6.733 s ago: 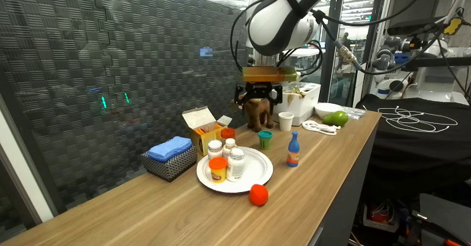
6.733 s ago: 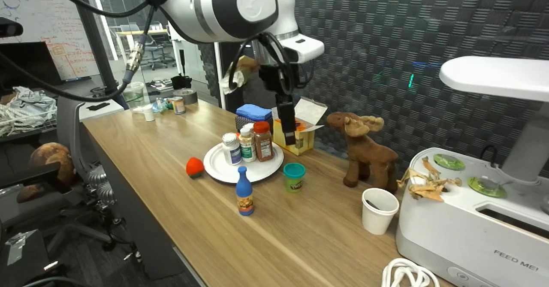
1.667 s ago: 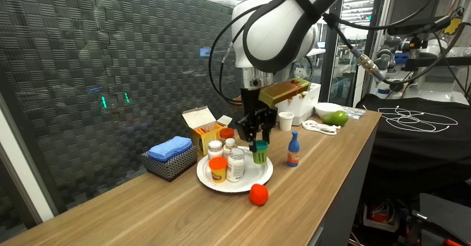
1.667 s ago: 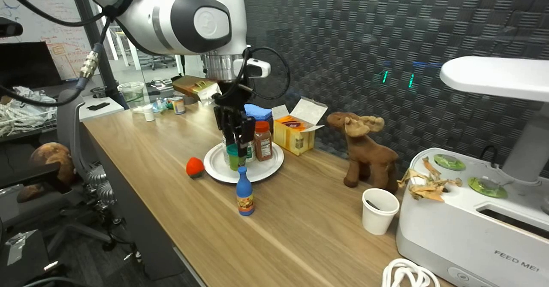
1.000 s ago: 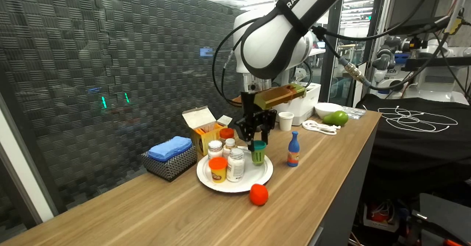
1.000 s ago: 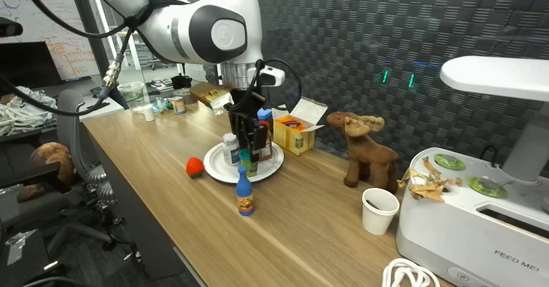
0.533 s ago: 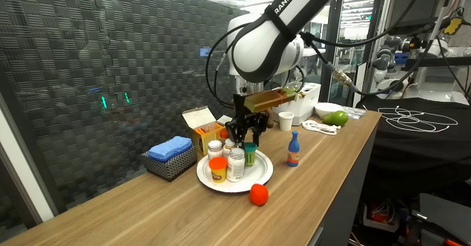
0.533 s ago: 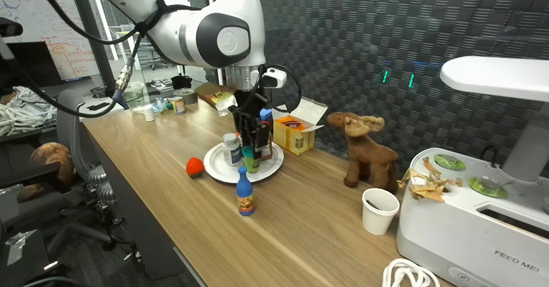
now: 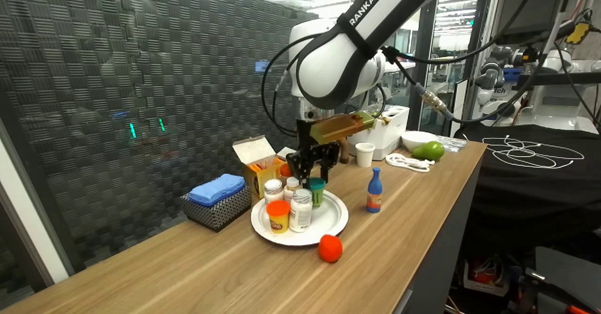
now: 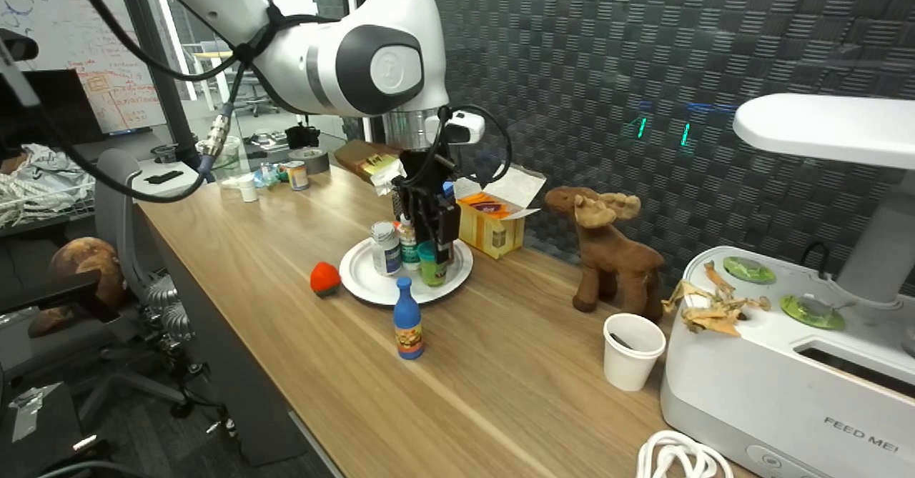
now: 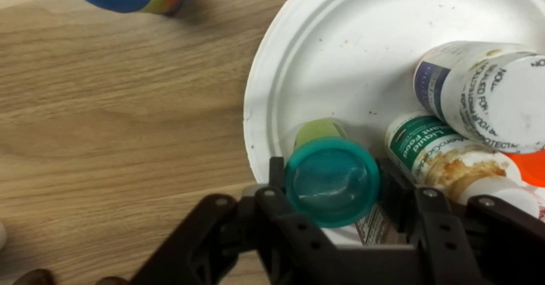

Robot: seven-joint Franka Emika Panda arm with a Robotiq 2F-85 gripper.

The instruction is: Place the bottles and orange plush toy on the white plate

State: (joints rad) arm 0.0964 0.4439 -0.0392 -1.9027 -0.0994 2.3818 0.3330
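The black claw (image 11: 333, 171) is releasing the teal-lidded green plastic tub (image 11: 332, 182), and opening too wide could topple the green-labelled white plastic bottle (image 11: 455, 161) just beside it on the round white plate (image 11: 353, 63) below, with the red-orange plush toy (image 9: 330, 248) farther off on the tabletop (image 9: 225, 276).

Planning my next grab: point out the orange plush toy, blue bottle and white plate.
Orange plush toy (image 9: 330, 248), in an exterior view: rounded side.
Blue bottle (image 10: 408, 318), in an exterior view: body.
White plate (image 11: 362, 63), in the wrist view: bare inner surface.
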